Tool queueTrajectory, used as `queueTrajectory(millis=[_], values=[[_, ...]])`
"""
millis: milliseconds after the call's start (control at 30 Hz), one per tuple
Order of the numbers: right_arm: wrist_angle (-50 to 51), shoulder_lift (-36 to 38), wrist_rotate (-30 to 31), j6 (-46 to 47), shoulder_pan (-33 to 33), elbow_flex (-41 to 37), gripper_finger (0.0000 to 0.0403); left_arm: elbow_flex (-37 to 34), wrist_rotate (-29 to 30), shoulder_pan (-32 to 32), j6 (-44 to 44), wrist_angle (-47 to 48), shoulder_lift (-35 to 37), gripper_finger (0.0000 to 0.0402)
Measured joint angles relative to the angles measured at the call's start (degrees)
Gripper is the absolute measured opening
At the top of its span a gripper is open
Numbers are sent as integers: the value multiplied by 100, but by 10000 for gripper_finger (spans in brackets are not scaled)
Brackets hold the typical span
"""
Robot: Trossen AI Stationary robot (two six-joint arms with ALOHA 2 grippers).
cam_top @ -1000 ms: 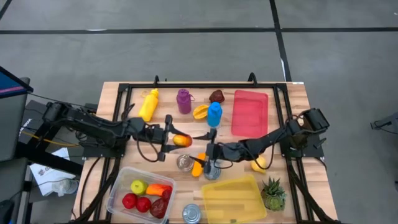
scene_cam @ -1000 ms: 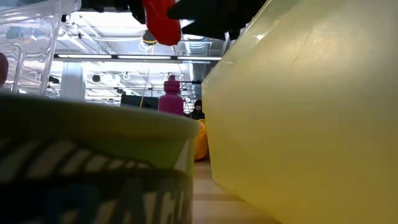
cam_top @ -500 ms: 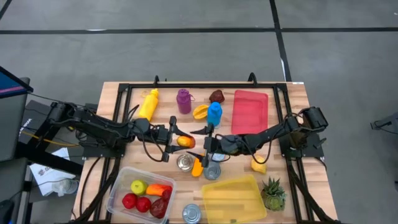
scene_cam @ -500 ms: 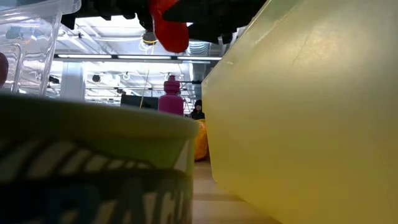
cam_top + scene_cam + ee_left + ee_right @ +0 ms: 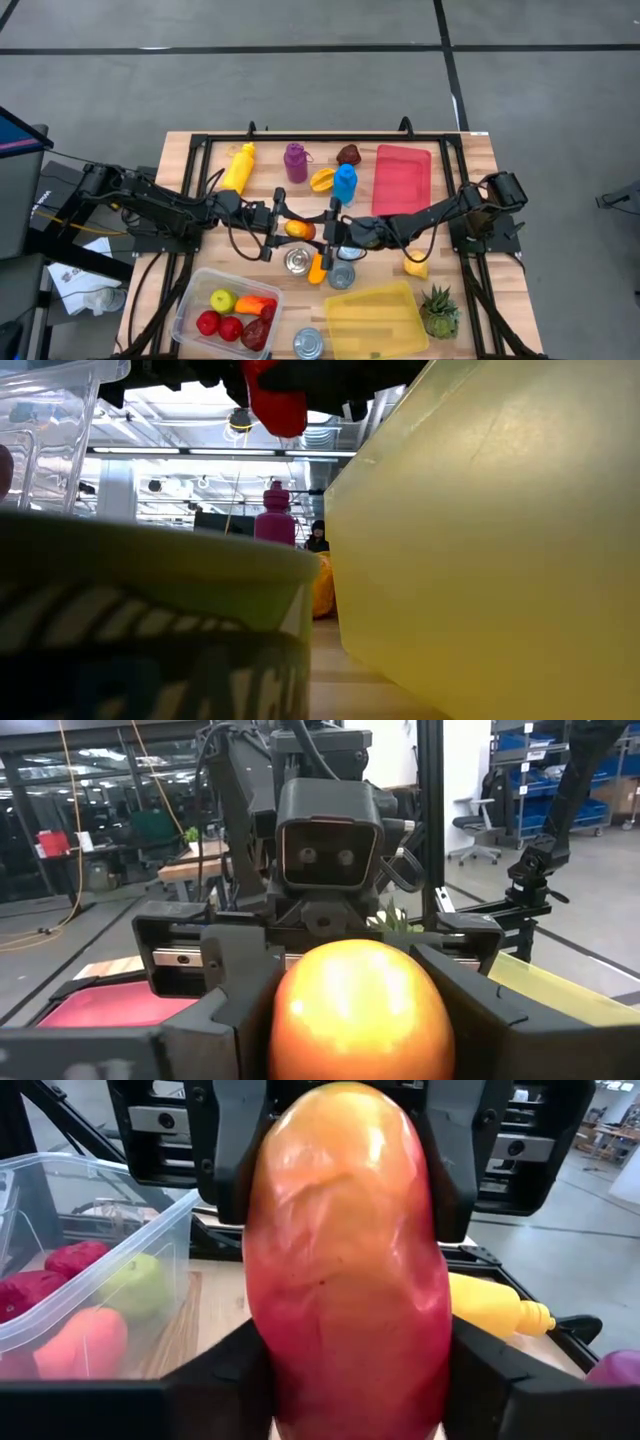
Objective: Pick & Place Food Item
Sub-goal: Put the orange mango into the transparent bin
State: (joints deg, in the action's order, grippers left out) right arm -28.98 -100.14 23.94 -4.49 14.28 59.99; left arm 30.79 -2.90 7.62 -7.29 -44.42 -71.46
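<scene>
mango [image 5: 298,230] between both end effectors (left [image 5: 283,229], right [image 5: 322,233])

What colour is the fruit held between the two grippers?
Orange-yellow on top shading to red below; the fruit shows best in the right wrist view.

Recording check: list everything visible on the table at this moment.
mango: 1, orange-red, mid-table, above surface
yellow bottle, purple bottle, blue bottle: 1 each, far side
red tray: 1, far right
cans: 4, silver, three near mango, one at near edge
orange piece: 1, between two cans
clear bin: 1, near left, holds fruit
yellow container: 1, near right
yellow fruit: 1, right of centre
left pincer, right pincer: dark, both closed on mango
</scene>
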Motion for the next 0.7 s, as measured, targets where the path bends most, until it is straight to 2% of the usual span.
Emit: queueTrajectory(millis=[300, 400, 467, 533, 600, 700], values=[[-12, -11, -39, -46, 20, 39, 185, 2, -38, -4, -27, 263, 252, 192], [152, 9, 30, -60, 18, -20, 185, 2, -131, 4, -26, 410, 712, 279], [246, -32, -9, -59, 31, -22, 185, 8, -159, 11, -28, 838, 1148, 341], [220, -13, -9, -57, 30, -9, 185, 5, -95, 11, -35, 1344, 1503, 379], [182, -2, -9, -46, 24, -7, 185, -13, -3, 19, -58, 1788, 1963, 387], [117, -6, -287, -46, 41, 33, 185, 6, 135, 29, -107, 2280, 2536, 367]])
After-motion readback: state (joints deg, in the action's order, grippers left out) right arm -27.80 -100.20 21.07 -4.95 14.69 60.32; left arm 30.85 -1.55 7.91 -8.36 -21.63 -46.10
